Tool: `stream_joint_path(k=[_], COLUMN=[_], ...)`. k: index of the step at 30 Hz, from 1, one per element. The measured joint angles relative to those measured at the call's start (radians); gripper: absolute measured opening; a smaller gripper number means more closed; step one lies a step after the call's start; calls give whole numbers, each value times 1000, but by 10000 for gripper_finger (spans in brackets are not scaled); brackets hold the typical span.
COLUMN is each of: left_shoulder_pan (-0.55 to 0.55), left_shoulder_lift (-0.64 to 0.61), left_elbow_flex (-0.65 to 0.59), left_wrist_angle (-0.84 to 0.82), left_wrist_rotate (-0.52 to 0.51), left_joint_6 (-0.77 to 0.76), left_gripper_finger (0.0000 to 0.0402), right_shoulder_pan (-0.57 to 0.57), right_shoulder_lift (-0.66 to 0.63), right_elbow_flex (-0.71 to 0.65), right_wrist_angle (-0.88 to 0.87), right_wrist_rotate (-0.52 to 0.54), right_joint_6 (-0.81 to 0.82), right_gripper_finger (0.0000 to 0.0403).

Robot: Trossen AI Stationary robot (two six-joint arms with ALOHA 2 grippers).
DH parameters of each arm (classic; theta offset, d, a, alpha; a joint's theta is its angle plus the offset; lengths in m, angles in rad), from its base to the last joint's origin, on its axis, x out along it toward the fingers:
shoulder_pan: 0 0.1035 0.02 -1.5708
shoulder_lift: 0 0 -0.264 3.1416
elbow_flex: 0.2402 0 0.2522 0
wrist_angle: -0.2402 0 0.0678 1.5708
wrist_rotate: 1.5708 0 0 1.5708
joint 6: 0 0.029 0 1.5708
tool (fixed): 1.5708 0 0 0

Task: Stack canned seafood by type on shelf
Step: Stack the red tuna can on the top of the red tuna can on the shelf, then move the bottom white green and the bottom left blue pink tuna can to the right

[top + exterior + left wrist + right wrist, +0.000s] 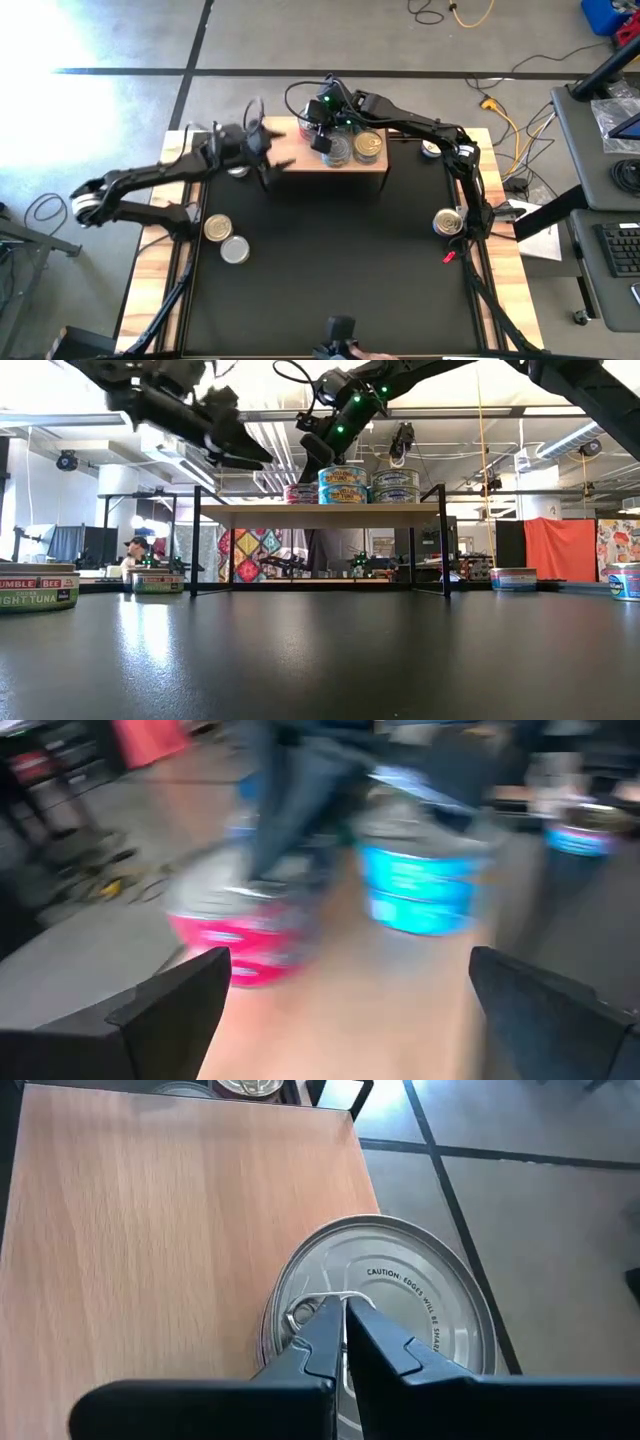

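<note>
The shelf [350,166] stands at the table's far middle, and its light-wood board [320,515] carries several tins. In the low view these are a red-labelled tin [300,493], a blue stack of two [343,485] and a pale stack of two [395,485]. My right gripper [343,1318] is shut, pointing down over a silver lid [420,1295] at the board's edge; it also shows over the shelf's left part [320,128]. My left gripper [266,152] hovers open above the shelf's left part, touching nothing. In the blurred left wrist view, the left gripper [350,975] faces the red tin [250,935] and blue tins [415,890]. My right gripper comes from above with shut fingertips [322,1330] right over the pull tab [305,1312] of the silver-lidded tin. Whether the tips touch the lid, I cannot tell. The tin sits flat on the shelf board.
Loose tins lie on the black mat: a gold-lidded one [217,228] and a silver one [235,250] at the left, one [237,170] by the left arm, and two on the right [448,222] [432,148]. The mat's middle [330,250] holds nothing.
</note>
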Motion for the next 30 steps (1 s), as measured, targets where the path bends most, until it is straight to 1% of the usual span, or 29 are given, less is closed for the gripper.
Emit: stream_joint_path(k=[4, 6, 8, 10, 12, 13, 18, 23, 27, 30], left_shoulder_pan=[-131, -206, -284, -361, -430, -463, -640, -833, -949, -979], left_shoulder_lift=[-111, -155, -184, -204, -221, -226, -234, -209, -172, -140], left_elbow_flex=[-142, -203, -231, -234, -209, -189, -92, -40, -3, -7], left_wrist_angle=[55, 90, 80, 24, -108, -186, -534, -831, -1079, -1169], left_wrist_rotate=[0, -17, -93, -217, -306, -316, -304, -297, -301, -297], left_joint_6=[-6, -4, 1, -7, -38, -70, -316, -629, -880, -1035], left_gripper_finger=[376, 368, 359, 350, 341, 335, 315, 299, 277, 258], right_shoulder_pan=[12, 25, 44, 66, 91, 108, 190, 265, 330, 395], right_shoulder_lift=[-15, -32, -47, -57, -65, -69, -94, -94, -94, -92], right_elbow_flex=[0, 0, 6, 21, 46, 59, 120, 142, 122, 62], right_wrist_angle=[27, 42, 48, 46, 26, 9, -72, -193, -325, -397], right_wrist_rotate=[1, 3, 2, 2, 2, 6, 10, 23, 76, 166], right_joint_6=[-32, -56, -83, -105, -111, -114, -115, -90, -61, -26], right_gripper_finger=[12, 12, 12, 12, 12, 12, 12, 12, 12, 12])
